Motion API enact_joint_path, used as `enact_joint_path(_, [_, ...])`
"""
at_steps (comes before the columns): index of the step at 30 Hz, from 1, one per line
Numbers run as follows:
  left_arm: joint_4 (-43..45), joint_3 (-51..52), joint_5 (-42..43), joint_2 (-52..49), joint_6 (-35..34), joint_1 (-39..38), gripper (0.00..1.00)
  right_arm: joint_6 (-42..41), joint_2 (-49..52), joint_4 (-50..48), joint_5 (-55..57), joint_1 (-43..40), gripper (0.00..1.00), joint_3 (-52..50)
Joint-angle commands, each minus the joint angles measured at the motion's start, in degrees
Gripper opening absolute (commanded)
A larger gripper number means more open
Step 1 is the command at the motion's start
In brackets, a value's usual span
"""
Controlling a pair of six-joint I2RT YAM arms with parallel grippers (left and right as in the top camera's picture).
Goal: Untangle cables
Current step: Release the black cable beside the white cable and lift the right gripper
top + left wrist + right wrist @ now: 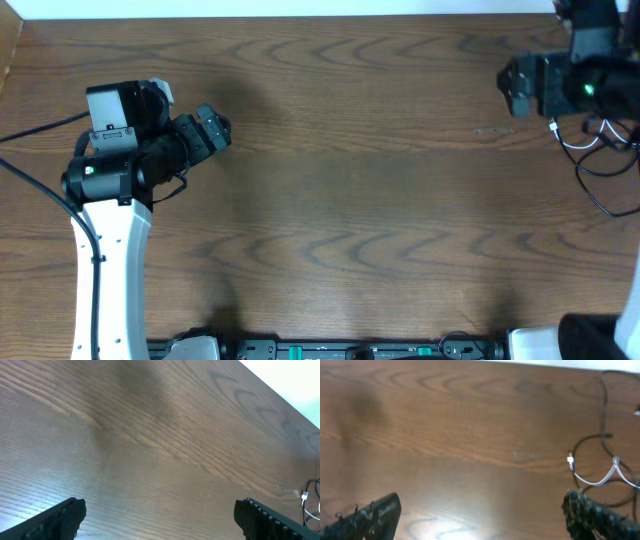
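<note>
The left fingers (55, 520), black and ridged, are standing wide apart over the dark brown wood-grain tabletop (350, 200), with only bare wood showing between them and nothing being gripped. The right fingers (600, 517), also black, are standing just as wide apart above the tabletop and are clamping nothing. The cables (616, 462), a loose tangle of thin flexible cords, are lying flat on the tabletop outside the right fingers rather than between them. In the right wrist view a short white cord (570, 460) with a small white plug end is curving in a shallow loop just beyond the tip of the finger at the right of the picture. Thin black cords (603, 405) are looping around it, one strand running away from the fingers toward the tabletop's far edge. Whether the white cord is passing over or under the black ones is too fine to tell. The cables are lying well apart from the left fingers, showing in the left wrist view only as a white plug and dark loops far beyond the right-hand finger.
</note>
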State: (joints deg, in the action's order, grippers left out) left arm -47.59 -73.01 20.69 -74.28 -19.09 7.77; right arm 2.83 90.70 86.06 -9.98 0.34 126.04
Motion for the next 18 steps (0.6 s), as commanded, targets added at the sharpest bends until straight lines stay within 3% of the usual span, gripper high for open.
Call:
enact_joint_path(1, [-0.13,-1.09,0.26,-0.31,0.35,0.24,1.00,0.63,-2.32,1.79,1.05,0.50,0.99,0.35])
enact_joint_path(8, [-0.13,-1.09,0.26,-0.31,0.37,0.24,0.99,1.40,-2.62,3.15,1.73,0.50,0.99,0.33])
enact_joint_path(18, [-0.13,-1.09,0.26,-0.31,0.37,0.24,0.99,1.55,-4.26,-4.44,3.76,0.48,0.99,-0.87])
